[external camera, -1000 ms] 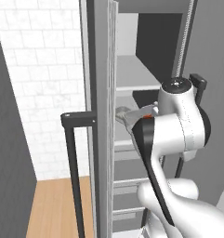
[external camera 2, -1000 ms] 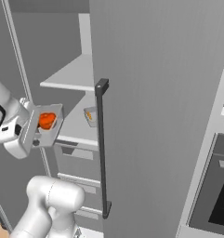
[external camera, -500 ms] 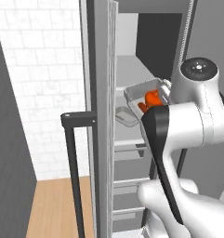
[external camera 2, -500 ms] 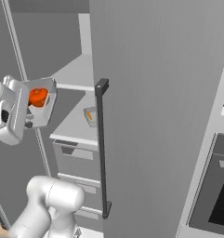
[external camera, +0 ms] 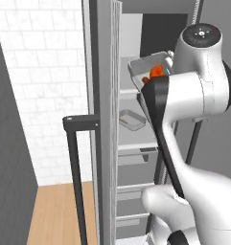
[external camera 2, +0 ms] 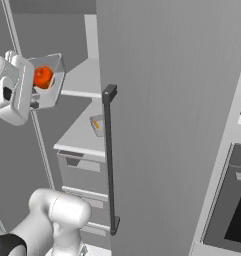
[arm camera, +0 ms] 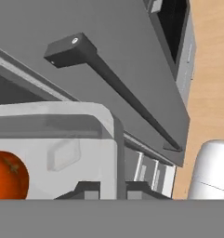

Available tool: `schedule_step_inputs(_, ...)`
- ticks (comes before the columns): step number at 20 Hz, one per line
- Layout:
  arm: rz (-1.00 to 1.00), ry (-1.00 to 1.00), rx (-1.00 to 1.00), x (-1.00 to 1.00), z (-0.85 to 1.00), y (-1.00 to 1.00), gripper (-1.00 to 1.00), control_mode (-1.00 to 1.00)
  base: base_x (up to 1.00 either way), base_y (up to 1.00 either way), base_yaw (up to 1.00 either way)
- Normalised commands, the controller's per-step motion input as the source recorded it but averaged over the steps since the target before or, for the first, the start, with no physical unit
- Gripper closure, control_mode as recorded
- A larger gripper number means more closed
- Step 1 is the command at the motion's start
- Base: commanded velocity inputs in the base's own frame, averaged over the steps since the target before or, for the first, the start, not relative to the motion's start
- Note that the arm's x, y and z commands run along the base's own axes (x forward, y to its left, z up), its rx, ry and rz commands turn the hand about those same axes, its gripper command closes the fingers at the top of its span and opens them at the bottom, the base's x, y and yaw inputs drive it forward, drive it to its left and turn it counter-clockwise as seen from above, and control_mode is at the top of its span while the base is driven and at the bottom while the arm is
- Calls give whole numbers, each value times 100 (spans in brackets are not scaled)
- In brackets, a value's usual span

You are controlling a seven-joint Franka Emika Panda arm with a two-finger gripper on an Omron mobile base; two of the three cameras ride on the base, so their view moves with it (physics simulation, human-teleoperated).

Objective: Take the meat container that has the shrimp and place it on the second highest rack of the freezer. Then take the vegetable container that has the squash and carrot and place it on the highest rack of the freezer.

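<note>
**Gripper holding the vegetable container at the open freezer**

Gripper, seen in the hand view, has its two dark finger tips pressed onto the rim of the vegetable container, one on each side of the wall at 6 o'clock. Within that tray, an orange-red piece of the squash and carrot lies at 8 o'clock.

From the left base camera, the vegetable container is held high, tilted, just at 10 o'clock from the arm's large white joint, with the orange pieces visible inside. It hangs in front of the freezer interior, above the level of the highest rack.

From the right base camera, the tray tips steeply toward the camera at 10 o'clock, the orange cluster inside it.

Below, the meat container rests on the second highest rack; the thin shrimp shows inside it, beside the door's edge. Drawers sit beneath this shelf.

A long dark bar handle runs down the grey freezer door.
</note>
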Motion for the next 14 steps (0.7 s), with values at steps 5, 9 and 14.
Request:
schedule_step_inputs(5,-18,2,0,92,26,0,100,-100,0,0,0)
schedule_step_inputs(9,-14,11,0,48,-16,0,100,-100,0,0,0)
schedule_step_inputs(14,-10,15,0,21,-41,0,100,-100,0,0,0)
